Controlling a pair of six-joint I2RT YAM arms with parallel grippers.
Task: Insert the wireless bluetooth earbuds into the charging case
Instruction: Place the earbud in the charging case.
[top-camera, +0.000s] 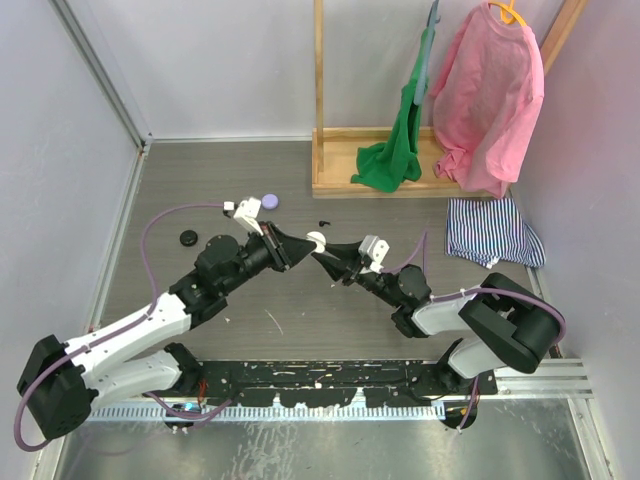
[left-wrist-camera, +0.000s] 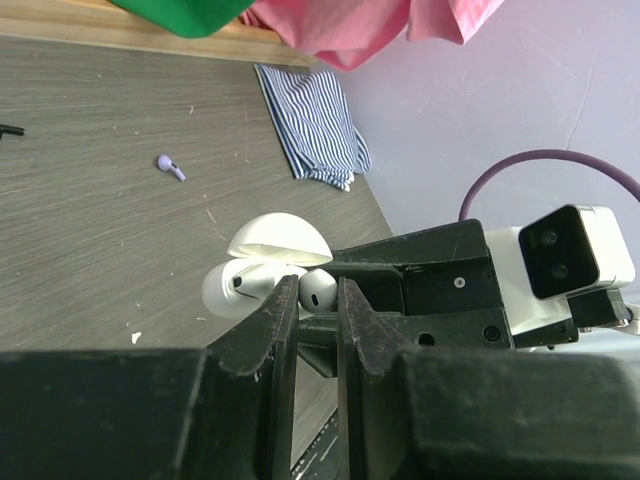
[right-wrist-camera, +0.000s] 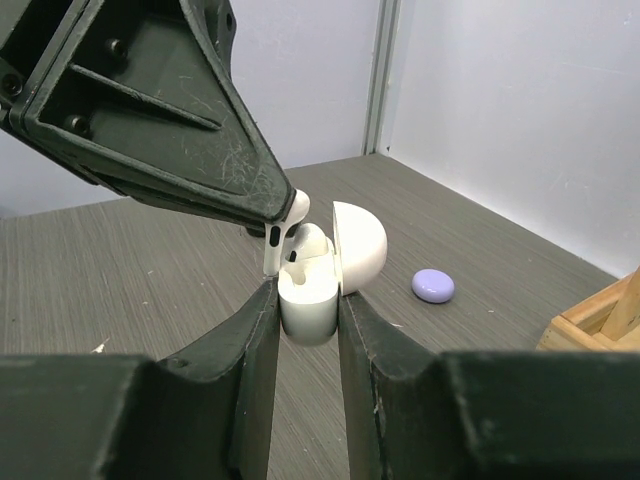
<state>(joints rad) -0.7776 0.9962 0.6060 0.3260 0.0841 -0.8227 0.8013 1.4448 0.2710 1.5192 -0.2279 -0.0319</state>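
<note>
My right gripper is shut on the body of a white charging case and holds it above the table with its lid swung open. One white earbud sits inside the case. My left gripper is shut on a second white earbud. That earbud hangs stem-down at the near-left rim of the case's opening. From above, both grippers meet tip to tip at the case. A lilac earbud lies loose on the table.
A lilac puck case and a black puck case lie on the table, with small black pieces near them. A wooden rack at the back holds a green cloth and a pink shirt. A striped cloth lies at right.
</note>
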